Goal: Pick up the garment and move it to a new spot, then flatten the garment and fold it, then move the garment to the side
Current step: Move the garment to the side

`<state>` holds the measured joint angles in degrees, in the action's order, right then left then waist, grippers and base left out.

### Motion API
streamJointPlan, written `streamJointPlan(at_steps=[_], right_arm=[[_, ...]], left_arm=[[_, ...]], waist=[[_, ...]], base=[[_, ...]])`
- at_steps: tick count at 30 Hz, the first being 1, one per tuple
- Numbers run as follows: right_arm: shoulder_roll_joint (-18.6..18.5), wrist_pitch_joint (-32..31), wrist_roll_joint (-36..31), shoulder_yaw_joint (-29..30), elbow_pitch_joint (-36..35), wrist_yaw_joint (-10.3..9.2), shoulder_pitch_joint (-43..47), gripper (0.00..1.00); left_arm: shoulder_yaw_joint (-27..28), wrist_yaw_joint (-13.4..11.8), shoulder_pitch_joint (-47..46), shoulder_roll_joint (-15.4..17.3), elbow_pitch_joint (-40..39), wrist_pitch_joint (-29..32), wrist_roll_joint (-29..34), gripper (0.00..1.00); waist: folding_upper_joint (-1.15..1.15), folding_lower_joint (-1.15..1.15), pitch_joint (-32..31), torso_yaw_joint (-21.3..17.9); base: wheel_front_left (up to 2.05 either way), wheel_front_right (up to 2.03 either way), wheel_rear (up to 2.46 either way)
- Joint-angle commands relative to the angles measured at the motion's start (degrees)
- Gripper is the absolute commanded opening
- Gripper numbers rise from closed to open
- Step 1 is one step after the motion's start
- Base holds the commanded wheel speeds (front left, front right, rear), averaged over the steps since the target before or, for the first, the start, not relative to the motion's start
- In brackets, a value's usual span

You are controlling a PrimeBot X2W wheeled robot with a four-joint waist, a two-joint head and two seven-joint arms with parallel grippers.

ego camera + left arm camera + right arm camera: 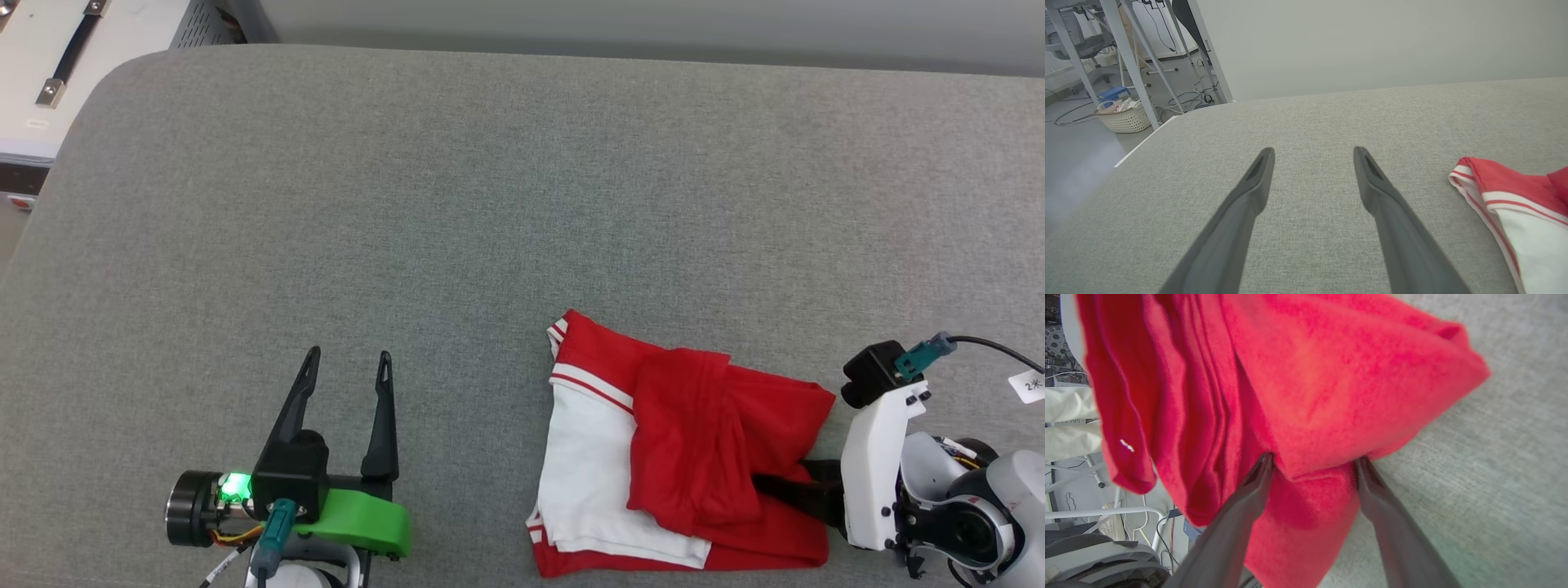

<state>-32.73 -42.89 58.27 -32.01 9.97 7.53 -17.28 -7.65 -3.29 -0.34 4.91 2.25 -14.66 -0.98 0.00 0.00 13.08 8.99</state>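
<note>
Red jersey shirt (710, 441) lies folded at the near right of the grey fabric surface (490, 204), white sleeve on its left side. Can't see the tips of the right gripper (1314, 459): they're buried under a loose red fold, though the fingers sit wide apart and aren't pinching anything. Same for the left gripper (349, 355), spread wide over bare fabric, well apart from the shirt.

Bright, even, diffuse light leaves only faint shadows on the grey fabric tabletop (490, 204). In the right wrist view the garment (1331, 375) is close and blurred. In the left wrist view the frame legs (1126, 61) lean at ten o'clock.
</note>
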Motion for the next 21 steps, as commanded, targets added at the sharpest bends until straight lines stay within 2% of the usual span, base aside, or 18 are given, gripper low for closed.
streamJointPlan(at_steps=[1, 2, 3, 4, 11, 21], right_arm=[[1.5, 1.2, 0.6, -2.3, 1.0, -0.04, 0.0, 1.0], [1.3, 2.0, 0.6, -2.7, 1.0, -0.04, -0.2, 0.91], [1.1, 2.9, 0.7, -3.1, 1.0, -0.04, -0.4, 0.15], [0.8, 4.0, 0.9, -3.5, 0.9, -0.04, -0.6, 0.0], [-1.6, 9.7, 2.7, -5.0, -0.7, -0.04, -3.4, 0.0], [-9.2, 14.1, -1.7, -8.7, -6.2, -0.04, -10.9, 0.0]], left_arm=[[-0.1, -0.1, -0.9, -0.4, 0.1, -0.3, 0.3, 1.0], [-0.1, -0.1, -0.9, -0.4, 0.2, -0.3, 0.3, 1.0], [0.0, -0.2, -0.9, -0.4, 0.3, -0.3, 0.3, 1.0], [0.1, -0.2, -0.8, -0.4, 0.3, -0.3, 0.3, 1.0], [0.7, -0.5, 0.2, 0.0, 0.5, -0.3, 0.2, 1.0], [0.9, -1.0, 1.3, 0.0, 0.2, -0.3, 0.1, 1.0]], waist=[[0.0, 0.0, 0.0, 0.0], [0.0, 0.0, 0.0, 0.0], [0.0, 0.0, -0.2, -0.1], [0.0, 0.0, -0.4, -0.3], [0.0, 0.0, -2.2, -2.7], [0.0, 0.0, -3.5, -10.2]], base=[[0.0, 0.0, 0.0], [0.0, 0.0, 0.0], [0.0, 0.0, 0.0], [0.0, 0.0, 0.0], [0.0, 0.0, 0.0], [0.0, 0.0, 0.0]])
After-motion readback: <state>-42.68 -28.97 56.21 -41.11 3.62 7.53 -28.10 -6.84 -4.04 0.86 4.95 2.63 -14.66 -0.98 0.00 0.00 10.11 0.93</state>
